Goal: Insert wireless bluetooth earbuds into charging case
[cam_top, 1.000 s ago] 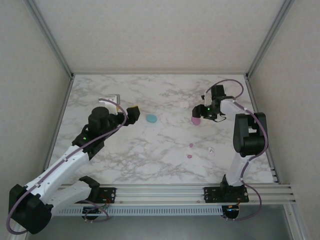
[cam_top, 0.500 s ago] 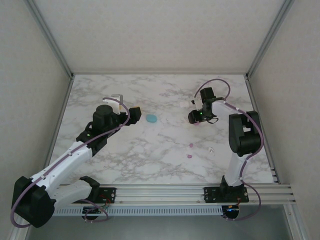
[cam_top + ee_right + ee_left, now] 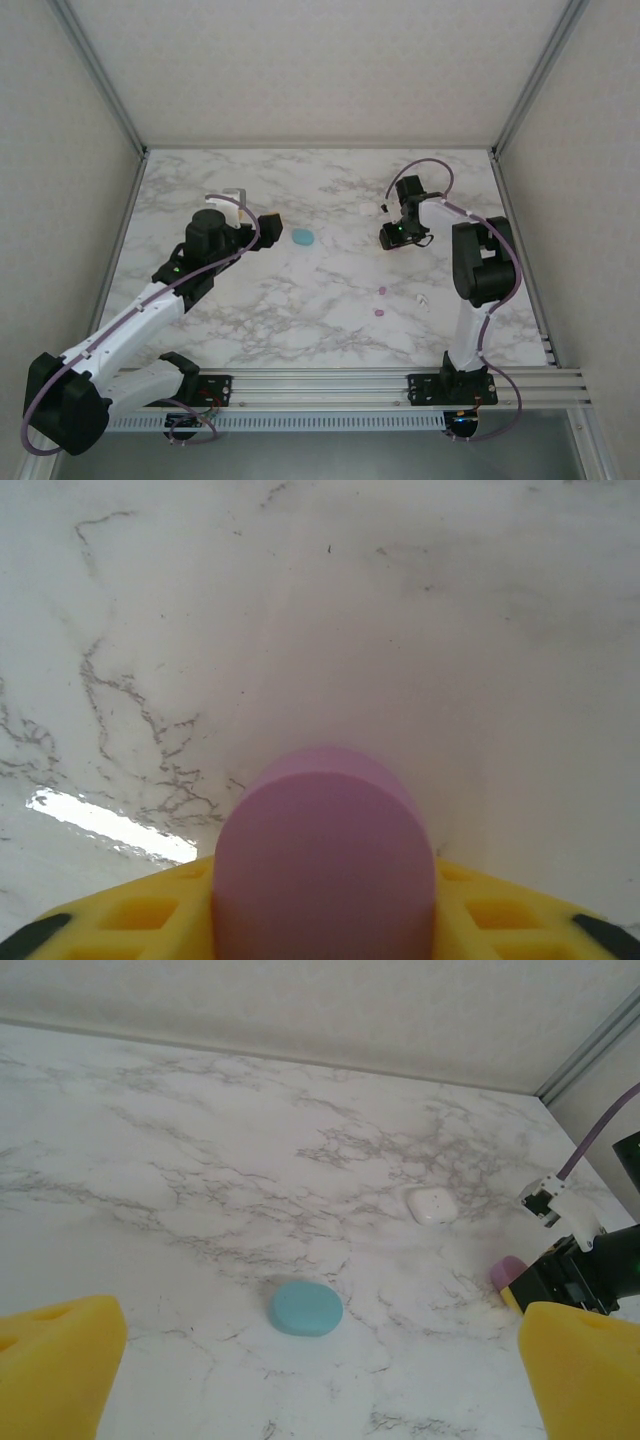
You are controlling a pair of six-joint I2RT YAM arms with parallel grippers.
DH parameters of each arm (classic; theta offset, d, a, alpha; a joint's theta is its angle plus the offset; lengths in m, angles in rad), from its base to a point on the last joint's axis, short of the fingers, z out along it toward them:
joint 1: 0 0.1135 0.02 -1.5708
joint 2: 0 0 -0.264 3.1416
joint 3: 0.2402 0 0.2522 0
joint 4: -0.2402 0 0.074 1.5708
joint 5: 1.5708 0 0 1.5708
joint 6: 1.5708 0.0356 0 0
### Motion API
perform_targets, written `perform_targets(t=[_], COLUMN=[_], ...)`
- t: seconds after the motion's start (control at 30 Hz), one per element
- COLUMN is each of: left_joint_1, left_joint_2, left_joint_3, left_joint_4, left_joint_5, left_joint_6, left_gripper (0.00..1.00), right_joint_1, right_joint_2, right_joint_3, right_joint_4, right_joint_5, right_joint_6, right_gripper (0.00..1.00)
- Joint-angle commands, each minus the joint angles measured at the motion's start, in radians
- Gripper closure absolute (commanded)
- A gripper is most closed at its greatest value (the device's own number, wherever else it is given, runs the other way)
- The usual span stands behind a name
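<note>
We are clamping the pink case (image 3: pixel 325 850) in our right pincer (image 3: pixel 393 237), presumably steadying it for loading, and hovering our left pincer (image 3: pixel 268 222) wide apart facing the teal case (image 3: pixel 306 1308), while the earbuds (image 3: pixel 378 312) are lying loose on the table (image 3: pixel 300 300), well apart from both.

Marble table (image 3: pixel 300 300) bears a teal case (image 3: pixel 302 237), white case (image 3: pixel 432 1204), pink buds (image 3: pixel 378 312).

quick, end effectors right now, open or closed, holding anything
left end effector: open, holding nothing
right end effector: closed on the pink charging case
</note>
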Motion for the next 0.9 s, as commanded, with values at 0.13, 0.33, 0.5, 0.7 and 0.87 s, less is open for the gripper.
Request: perform_targets(t=[0.13,0.33,0.5,0.7,0.87], left_joint_1=[0.028,0.028,0.012,-0.078,-0.13], left_joint_2=[0.072,0.178,0.285,0.358,0.408], left_joint_3=[0.141,0.299,0.421,0.521,0.58], left_joint_4=[-0.042,-0.026,-0.036,-0.084,-0.155], left_joint_5=[0.117,0.361,0.524,0.579,0.572], left_joint_6=[-0.084,-0.209,-0.298,-0.276,-0.244], left_gripper=[0.03,0.11,0.17,0.18,0.24], right_joint_1=[0.063,0.134,0.177,0.193,0.193], right_joint_2=[-0.26,-0.516,-0.614,-0.629,-0.63], right_joint_3=[-0.087,-0.136,-0.145,-0.103,-0.081], right_joint_4=[0.077,0.141,0.173,0.181,0.206], right_joint_5=[-0.229,-0.48,-0.584,-0.653,-0.673], right_joint_6=[-0.089,-0.198,-0.288,-0.318,-0.329], right_gripper=[0.65,0.67,0.67,0.67,0.66])
